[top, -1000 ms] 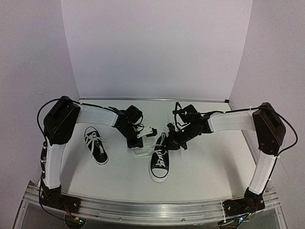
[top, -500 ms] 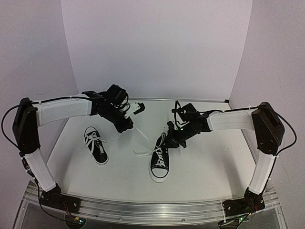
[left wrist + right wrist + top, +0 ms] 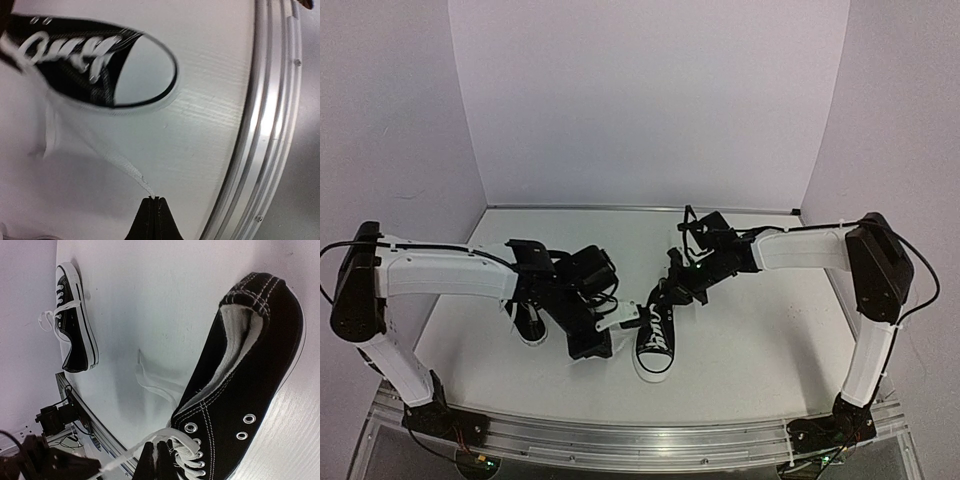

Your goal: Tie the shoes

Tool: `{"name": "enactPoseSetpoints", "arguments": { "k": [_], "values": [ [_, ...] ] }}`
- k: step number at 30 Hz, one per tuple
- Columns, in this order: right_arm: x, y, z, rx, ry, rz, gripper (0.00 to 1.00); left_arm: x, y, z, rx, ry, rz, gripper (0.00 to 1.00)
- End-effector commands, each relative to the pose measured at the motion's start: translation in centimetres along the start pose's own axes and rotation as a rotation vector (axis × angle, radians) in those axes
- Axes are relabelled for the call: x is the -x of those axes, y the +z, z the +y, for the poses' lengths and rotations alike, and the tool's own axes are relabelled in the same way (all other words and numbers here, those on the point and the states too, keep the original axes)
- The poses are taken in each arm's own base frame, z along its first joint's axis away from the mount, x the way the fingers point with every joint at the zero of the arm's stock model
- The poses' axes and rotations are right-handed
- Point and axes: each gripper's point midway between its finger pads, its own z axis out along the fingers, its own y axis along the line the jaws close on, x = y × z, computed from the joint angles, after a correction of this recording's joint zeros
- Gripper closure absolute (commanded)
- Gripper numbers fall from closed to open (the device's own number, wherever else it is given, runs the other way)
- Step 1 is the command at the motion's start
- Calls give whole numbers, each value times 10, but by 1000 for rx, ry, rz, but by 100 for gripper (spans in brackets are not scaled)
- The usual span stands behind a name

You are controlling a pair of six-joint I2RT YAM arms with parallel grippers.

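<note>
- The left gripper [image 3: 625, 320] has been swinging; half a second ago it was lifted high toward the back wall with a lace drawn taut behind it, and now it is sitting low at the near side of the table [image 3: 760, 350], just beside the toe of the centre shoe [image 3: 655, 342]; the right gripper [image 3: 672, 288] is staying put at that shoe's heel end.
- To my eye that sweep is carrying one lace round to the front of the shoe, so the arms are still working the first crossing of a knot; no loop or bow is showing yet, and the task looks to be in its early part.
- In the left wrist view the left gripper [image 3: 155, 202] is pinching tight, jaws pressed together on the tip of a lace strand [image 3: 115, 161]; that strand is running slack across the table up to the centre shoe [image 3: 95, 60], with the aluminium rail [image 3: 270, 125] close alongside.
- In the right wrist view the right gripper [image 3: 156, 446] is likewise clamping closed on a second strand [image 3: 122, 456] right by the eyelets of the centre shoe [image 3: 240, 375].
- The other shoe [image 3: 75, 315] is lying well apart on the table's left, its laces loose; from above the other shoe [image 3: 527, 325] is peeking out from behind the left arm.
</note>
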Motion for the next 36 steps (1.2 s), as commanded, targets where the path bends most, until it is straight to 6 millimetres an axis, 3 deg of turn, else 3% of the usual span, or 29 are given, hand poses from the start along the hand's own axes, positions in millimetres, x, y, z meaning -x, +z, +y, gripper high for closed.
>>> {"name": "enactPoseSetpoints", "arguments": {
  "k": [1, 7, 9, 13, 18, 25, 30, 32, 36],
  "values": [
    [7, 3, 14, 35, -63, 3, 100, 78, 14, -40, -162, 199, -169, 100],
    [7, 5, 28, 95, -117, 43, 100, 160, 40, -41, -203, 364, -317, 99],
    [6, 6, 32, 118, -131, 61, 100, 177, 45, -39, -188, 388, -373, 98],
    [7, 5, 40, 146, -148, 74, 100, 204, 44, -25, -91, 414, -477, 86],
    [5, 2, 38, 156, -139, 90, 100, 208, 56, -11, -30, 392, -467, 81],
    [4, -1, 34, 155, -131, 94, 100, 214, 48, -15, -49, 375, -487, 59],
    [7, 1, 35, 158, -131, 94, 99, 202, 22, -16, -35, 345, -480, 55],
    [8, 2, 37, 159, -130, 94, 97, 192, -2, -13, -13, 299, -508, 53],
    [5, 11, 46, 160, -140, 103, 89, 152, -31, 9, 32, 130, -525, 49]
  ]
}}
